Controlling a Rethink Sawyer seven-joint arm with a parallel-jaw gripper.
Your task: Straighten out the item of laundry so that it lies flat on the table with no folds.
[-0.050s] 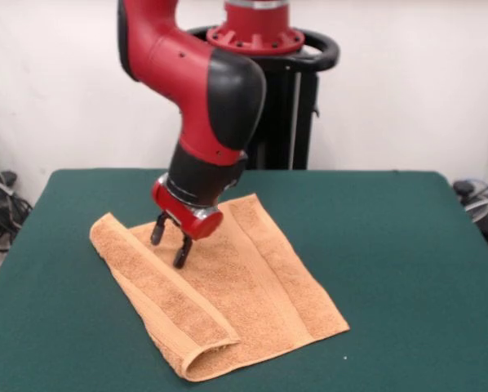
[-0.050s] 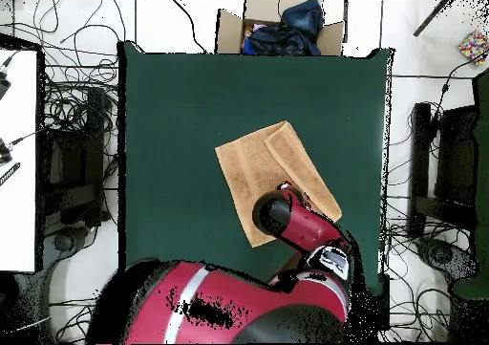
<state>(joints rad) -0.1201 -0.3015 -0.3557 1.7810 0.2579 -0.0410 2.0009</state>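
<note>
front view: gripper [image 1: 171, 241] hangs just above the towel [image 1: 236, 282] on the table [image 1: 407, 245], fingers fully open and holding nothing. to its left in this view one towel edge is folded over as a long strip; the rest lies flat.

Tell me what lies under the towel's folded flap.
Under the flap is more of the towel, doubled along one side on the table. The covered layer's surface is hidden. The gripper hangs above, fingers open.
</note>
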